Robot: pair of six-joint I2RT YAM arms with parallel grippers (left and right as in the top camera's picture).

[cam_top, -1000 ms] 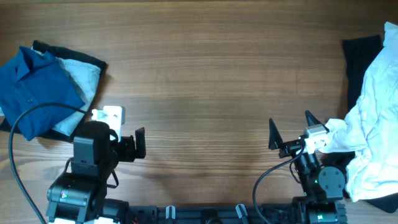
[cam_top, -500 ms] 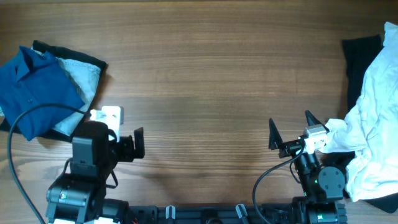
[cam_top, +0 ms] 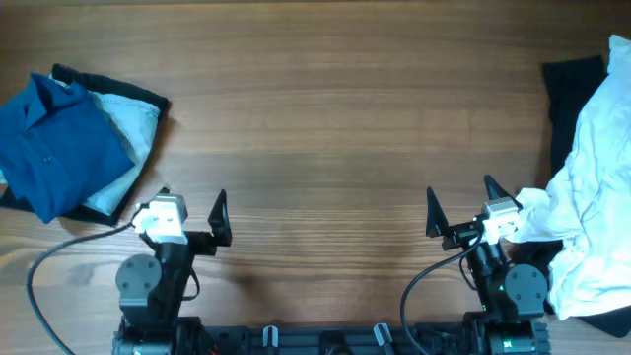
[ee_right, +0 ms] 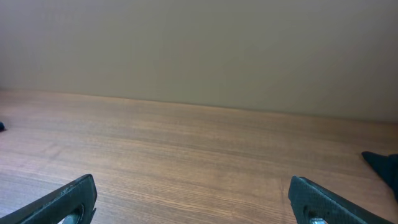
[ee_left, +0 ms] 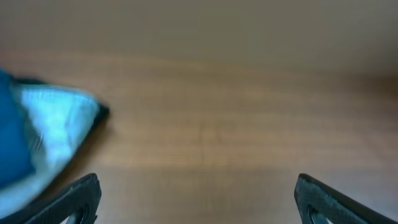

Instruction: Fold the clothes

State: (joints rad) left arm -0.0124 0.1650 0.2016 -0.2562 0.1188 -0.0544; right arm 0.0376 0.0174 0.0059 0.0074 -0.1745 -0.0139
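The folded deep-blue collared shirt (cam_top: 54,148) lies at the far left on pale-blue denim shorts (cam_top: 135,128), with a black garment's edge (cam_top: 108,85) showing beneath. In the left wrist view the shirt (ee_left: 11,146) and shorts (ee_left: 56,124) appear blurred at the left. A crumpled white garment (cam_top: 596,187) lies at the far right, over a black one (cam_top: 572,94). My left gripper (cam_top: 190,207) is open and empty, right of the pile near the front edge. My right gripper (cam_top: 461,202) is open and empty, just left of the white garment.
The wooden table (cam_top: 325,118) stretches between the two piles. The arm bases and a black cable (cam_top: 59,256) sit along the front edge. A corner of the black garment (ee_right: 382,163) shows at the right of the right wrist view.
My left arm has turned, so its open gripper now points away from me. The right arm has not moved.
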